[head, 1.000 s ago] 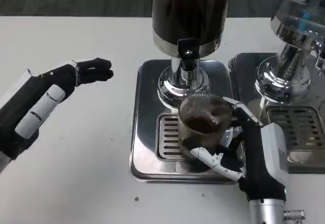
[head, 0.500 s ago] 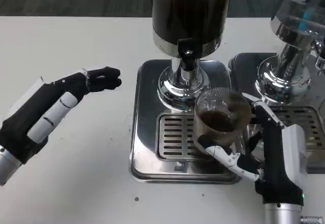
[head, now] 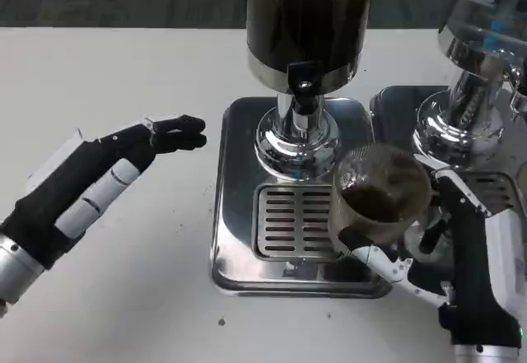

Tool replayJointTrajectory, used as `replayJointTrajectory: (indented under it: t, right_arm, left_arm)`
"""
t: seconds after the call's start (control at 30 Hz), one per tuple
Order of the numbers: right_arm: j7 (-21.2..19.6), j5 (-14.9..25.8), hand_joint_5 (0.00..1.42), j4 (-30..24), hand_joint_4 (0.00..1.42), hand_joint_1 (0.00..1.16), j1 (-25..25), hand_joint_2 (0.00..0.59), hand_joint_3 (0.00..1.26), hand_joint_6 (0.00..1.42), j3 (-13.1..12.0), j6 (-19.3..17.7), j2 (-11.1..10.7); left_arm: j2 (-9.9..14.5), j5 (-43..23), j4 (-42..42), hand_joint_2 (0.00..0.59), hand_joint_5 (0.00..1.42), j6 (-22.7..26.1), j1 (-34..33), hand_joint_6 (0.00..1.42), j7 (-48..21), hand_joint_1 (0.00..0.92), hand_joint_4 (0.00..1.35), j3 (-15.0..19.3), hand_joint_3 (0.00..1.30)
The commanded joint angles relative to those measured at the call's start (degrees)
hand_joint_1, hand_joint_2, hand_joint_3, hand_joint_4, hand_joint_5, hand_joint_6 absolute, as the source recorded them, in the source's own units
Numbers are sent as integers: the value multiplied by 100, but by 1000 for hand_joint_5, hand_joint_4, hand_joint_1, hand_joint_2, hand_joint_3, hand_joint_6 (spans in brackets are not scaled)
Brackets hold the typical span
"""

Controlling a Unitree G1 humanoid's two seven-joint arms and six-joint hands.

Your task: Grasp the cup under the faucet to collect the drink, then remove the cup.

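A clear ribbed cup [head: 380, 198] with dark drink in it is held by my right hand [head: 449, 248], whose fingers wrap its lower side. The cup hangs over the right edge of the steel drip tray [head: 239, 215], to the right of the faucet [head: 302, 91] of the dark dispenser [head: 309, 17]. The tray's slotted grate [head: 294, 221] lies bare under the faucet. My left hand [head: 107, 174] hovers over the table left of the tray, fingers stretched out toward it and holding nothing.
A second dispenser [head: 482, 58] with its own drip tray [head: 494, 190] stands at the right, close behind my right hand. White table [head: 123, 67] stretches to the left and along the front edge.
My right hand has carried the cup to the right, away from under the faucet, leaving the grate bare. My left hand has drifted a little right and down toward the tray.
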Motion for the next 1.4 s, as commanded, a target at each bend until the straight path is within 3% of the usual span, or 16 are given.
replayJointTrajectory:
  t: [0.03, 0.43, 0.73, 1.0, 1.4]
  right_arm:
    - [190, 130, 865, -499, 727, 703, 130, 211, 640, 1149, -127, -45, -26]
    - [838, 384, 877, -1134, 727, 720, 499, 204, 646, 1164, -399, -28, -116]
    - [1300, 551, 887, -1513, 727, 731, 676, 198, 648, 1175, -587, -66, -190]
    - [1389, 435, 901, -1407, 727, 764, 689, 194, 655, 1202, -634, -82, -200]
    - [1555, 469, 930, -1769, 734, 798, 814, 182, 670, 1223, -689, -141, -287]
  left_arm:
    - [-32, 111, 45, 220, 228, -183, 39, 158, 40, 0, 288, -105, 295]
    - [73, 330, -94, 210, 206, -674, 275, 156, 32, 0, 249, -346, 265]
    - [297, 264, -380, 204, 192, -910, 527, 143, -69, 0, 242, -476, 251]
    - [333, 242, -384, 199, 190, -936, 542, 141, 2, 0, 234, -460, 244]
    - [552, 587, -551, 192, 182, -1510, 694, 140, 94, 0, 219, -692, 233]
